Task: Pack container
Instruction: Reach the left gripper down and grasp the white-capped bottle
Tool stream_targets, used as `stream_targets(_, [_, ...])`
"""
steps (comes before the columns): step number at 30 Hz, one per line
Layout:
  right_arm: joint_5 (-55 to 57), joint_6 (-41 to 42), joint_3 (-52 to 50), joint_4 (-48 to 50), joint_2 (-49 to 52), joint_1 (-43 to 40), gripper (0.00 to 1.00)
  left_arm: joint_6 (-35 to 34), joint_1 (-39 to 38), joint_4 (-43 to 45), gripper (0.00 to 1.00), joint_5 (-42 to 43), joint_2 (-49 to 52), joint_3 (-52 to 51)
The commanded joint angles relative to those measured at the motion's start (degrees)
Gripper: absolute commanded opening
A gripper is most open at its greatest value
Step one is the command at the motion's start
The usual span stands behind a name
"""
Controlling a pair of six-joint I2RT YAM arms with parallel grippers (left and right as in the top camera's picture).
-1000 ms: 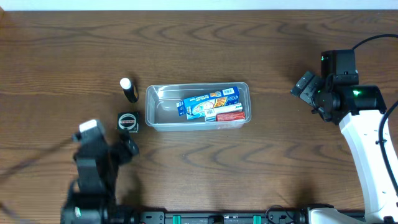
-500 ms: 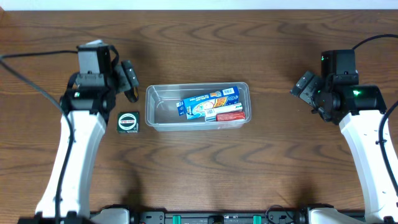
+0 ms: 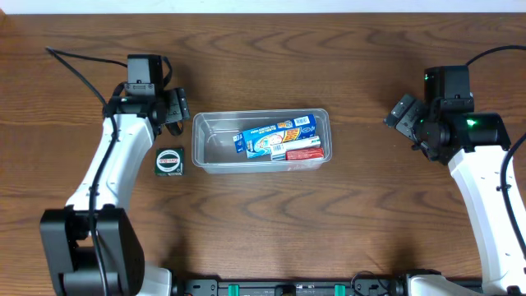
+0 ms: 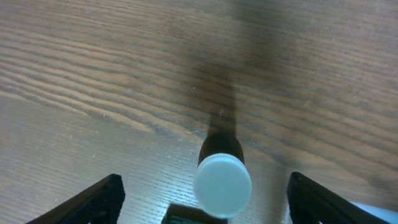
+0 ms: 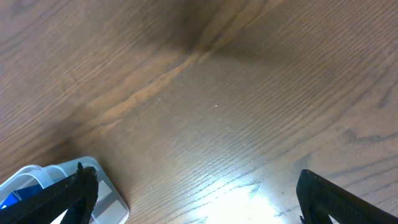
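The clear plastic rectangular container (image 3: 209,150) sits mid-table holding a blue carton (image 3: 275,133) and a red box (image 3: 302,151); the wide-open left gripper (image 4: 208,200) straddles a dark white-capped bottle (image 4: 222,180), a small black square case (image 3: 170,160) likewise unpacked, the right gripper (image 5: 196,196) spread wide over bare wood

Left arm (image 3: 115,164) and right arm (image 3: 485,189): smooth white shells, black joint housings, thin black cables (image 3: 82,70). Small green lights (image 3: 472,123) dot the right wrist. Left gripper (image 3: 174,111) and right gripper (image 3: 404,115) are black.

Brown, wavy-grained table (image 3: 263,214). Dark bottle (image 4: 221,148), white cap (image 4: 222,182). Clear container (image 3: 205,158). Orange-printed blue box (image 3: 275,134); red box (image 3: 302,152); pale-labelled black box (image 3: 170,160).
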Motion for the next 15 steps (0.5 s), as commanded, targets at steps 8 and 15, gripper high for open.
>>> stream_targets(8, [0.4,0.7,0.4,-0.1,-0.2,-0.4,0.99,1.9,0.7,1.8,0.68,4.5,3.5,1.2])
stream_targets(15, [0.4,0.7,0.4,-0.1,-0.2,-0.4,0.99,1.9,0.7,1.7,0.53,4.4,3.9,1.2])
